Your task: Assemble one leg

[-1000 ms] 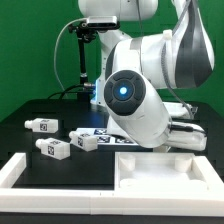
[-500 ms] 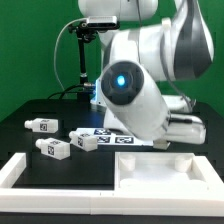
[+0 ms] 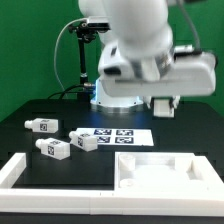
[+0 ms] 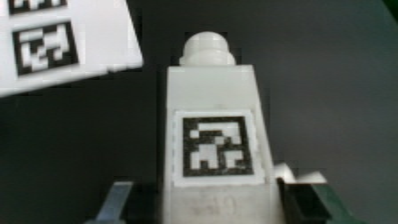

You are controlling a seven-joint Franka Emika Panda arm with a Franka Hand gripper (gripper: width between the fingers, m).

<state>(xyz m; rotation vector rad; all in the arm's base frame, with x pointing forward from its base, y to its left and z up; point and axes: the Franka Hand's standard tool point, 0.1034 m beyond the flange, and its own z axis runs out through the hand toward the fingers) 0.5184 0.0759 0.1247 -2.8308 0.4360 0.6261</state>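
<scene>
Counter (image 3: 20,140) comes first: flat, matte black, filling the lower half of the exterior view. My arm (image 3: 140,40) hangs over it, bulky and glossy white, taking up the upper middle and right of that frame. Low on the exterior view's right lies the panel (image 3: 150,160), a broad white slab with a raised rim. A long white rail (image 3: 15,172) sits at the lower left. The marker board (image 3: 115,137) is thin and flat in the middle of the counter. Three spare legs (image 3: 55,148) lie on their sides toward the exterior view's left, near each other, one of them overlapping the board's left edge.

The leg (image 4: 217,100) I care about fills the wrist view. It is a stubby white block of hard plastic with squared sides, and it sits between my fingers (image 4: 121,202), which press on its two flanks and pinch it. In the exterior view I can make it out under my hand.

I judge it light and stiff, with nothing to crush, but the smooth faces could slip or twist in a loose hold. The best grip is flat on two opposite sides, low on the body. That leaves the printed tag (image 4: 217,145) and the narrow rounded nub (image 4: 210,45) free — the nub looks like the end that goes into a hole.
</scene>
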